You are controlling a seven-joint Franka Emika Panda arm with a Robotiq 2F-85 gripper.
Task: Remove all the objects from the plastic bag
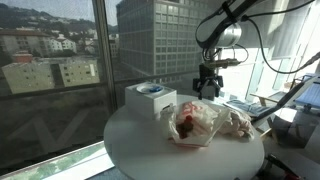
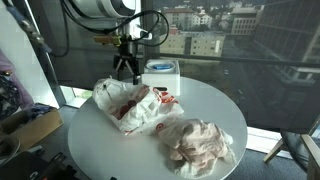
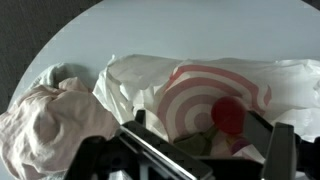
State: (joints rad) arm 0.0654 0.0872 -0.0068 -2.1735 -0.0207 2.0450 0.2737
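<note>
A white plastic bag with red target rings lies on the round white table in both exterior views (image 1: 190, 125) (image 2: 133, 105) and fills the wrist view (image 3: 200, 85). Through its mouth I see a red round object (image 3: 229, 115) and something green (image 3: 192, 140) inside. My gripper (image 1: 207, 88) (image 2: 125, 68) hangs just above the bag's far end. In the wrist view its fingers (image 3: 205, 145) stand wide apart over the bag's mouth, open and empty.
A crumpled pale pink cloth or bag (image 1: 236, 122) (image 2: 200, 146) (image 3: 50, 118) lies beside the plastic bag. A white box with something blue on top (image 1: 150, 99) (image 2: 161, 70) stands at the table's window side. The table edge (image 1: 120, 150) is near the windows.
</note>
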